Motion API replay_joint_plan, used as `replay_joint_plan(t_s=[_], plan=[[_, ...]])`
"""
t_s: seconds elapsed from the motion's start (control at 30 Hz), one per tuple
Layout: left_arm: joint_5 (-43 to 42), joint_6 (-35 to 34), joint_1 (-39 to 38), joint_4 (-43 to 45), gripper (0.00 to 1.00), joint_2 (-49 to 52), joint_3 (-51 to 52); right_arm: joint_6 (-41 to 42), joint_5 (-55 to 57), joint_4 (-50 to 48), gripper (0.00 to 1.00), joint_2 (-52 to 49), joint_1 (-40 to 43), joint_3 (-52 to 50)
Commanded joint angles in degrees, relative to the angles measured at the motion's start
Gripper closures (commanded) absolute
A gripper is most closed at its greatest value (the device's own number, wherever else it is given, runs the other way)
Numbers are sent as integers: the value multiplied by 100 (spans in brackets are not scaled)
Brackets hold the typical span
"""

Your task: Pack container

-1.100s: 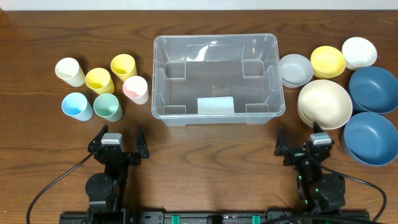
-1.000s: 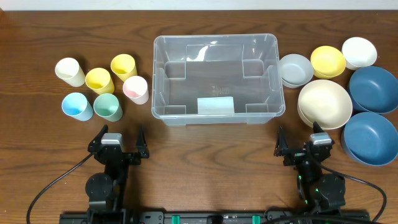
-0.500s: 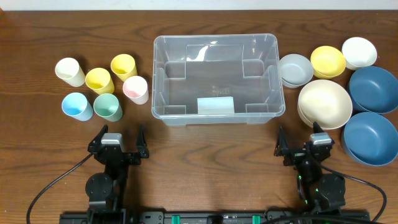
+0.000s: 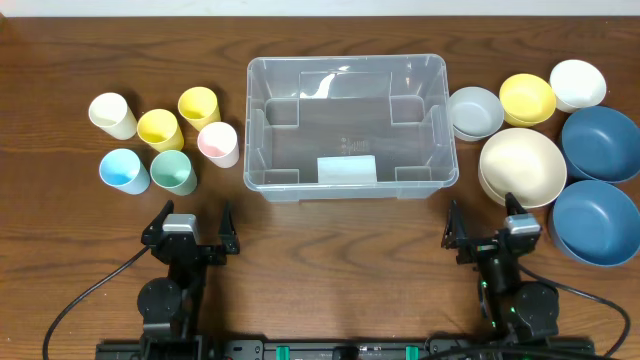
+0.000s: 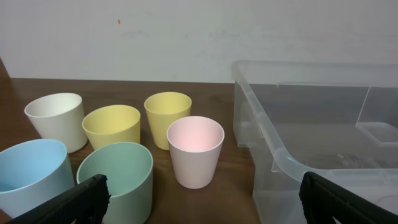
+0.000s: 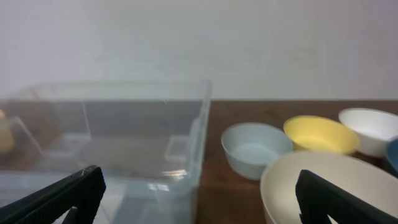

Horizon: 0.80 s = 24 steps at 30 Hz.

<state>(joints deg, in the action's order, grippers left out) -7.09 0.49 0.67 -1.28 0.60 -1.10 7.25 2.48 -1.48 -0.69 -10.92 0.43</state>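
**Empty container, both grippers wide: begin with the nearest pieces**

Both arms sit at the near edge of the table (image 4: 330, 240). The left gripper (image 4: 194, 214) and the right gripper (image 4: 481, 212) each have their fingers spread fully apart, with nothing between them. The container (image 4: 345, 125) stands ahead, between the two: forward and to the right of the left gripper, forward and to the left of the right one. It holds nothing yet but its pale label (image 4: 346, 169), so the job looks to be at its first pick.

For the right gripper, the large cream bowl (image 4: 522, 167) is the closest piece, just ahead and slightly to its right. It may be two bowls nested; I cannot tell. Taking it first makes sense, since wide bowls want the container's flat floor. Pinch the near rim, one finger inside and one outside. Lift clear before swinging left, so the grey bowl (image 4: 475, 112) further ahead is not clipped.

For the left gripper, the green cup (image 4: 174, 171) is just ahead. The blue cup (image 4: 124, 170) is off to the gripper's left and the pink cup (image 4: 218, 144) ahead to its right. They stand close together, so come down from above and grip one wall rather than straddling the whole cup. Only one arm should work over the container at a time.
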Motion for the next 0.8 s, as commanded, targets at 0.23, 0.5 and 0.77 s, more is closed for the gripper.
replay_joint_plan(t_s=[0.23, 0.5, 0.77], plan=[[-81, 101, 28, -212, 2, -24, 87, -179, -297, 608, 1, -310, 52, 1552], [-81, 101, 28, -212, 2, -24, 87, -264, 1001, 3123, 1, -2559, 52, 4809], [-81, 101, 28, -212, 2, -24, 87, -813, 1482, 5337, 1, -5344, 334, 7868]])
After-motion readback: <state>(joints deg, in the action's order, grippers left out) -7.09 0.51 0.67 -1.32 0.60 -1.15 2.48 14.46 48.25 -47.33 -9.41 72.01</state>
